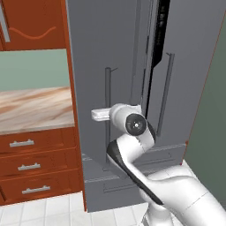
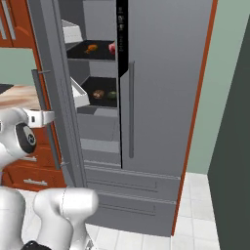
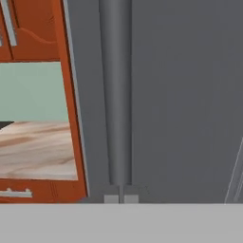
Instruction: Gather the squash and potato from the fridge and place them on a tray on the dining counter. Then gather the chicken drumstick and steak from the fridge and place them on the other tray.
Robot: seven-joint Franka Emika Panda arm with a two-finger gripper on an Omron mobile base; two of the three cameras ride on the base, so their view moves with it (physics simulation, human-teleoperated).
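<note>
The robot is at the very start of the job as far as I can judge. The fridge (image 2: 161, 73) stands with its left door (image 1: 106, 53) swung partly open, and the gripper (image 3: 120, 195) is up against that door's long vertical handle (image 3: 115, 95). Its fingers (image 3: 111, 198) are nearly closed, with a narrow gap between them, just below the bar in the hand view, and I cannot tell whether they pinch the handle or merely sit against it. Through the gap in the right base view I can see the food on the black shelves: a brown lump that should be the potato (image 2: 98, 93) beside a green one, the squash (image 2: 112, 94), on the lower shelf. Above them sit something orange (image 2: 91, 48) and something pinkish-red (image 2: 112, 47), too small to name. Nothing has been lifted out, so all the fetching and placing on trays is left to do.
</note>
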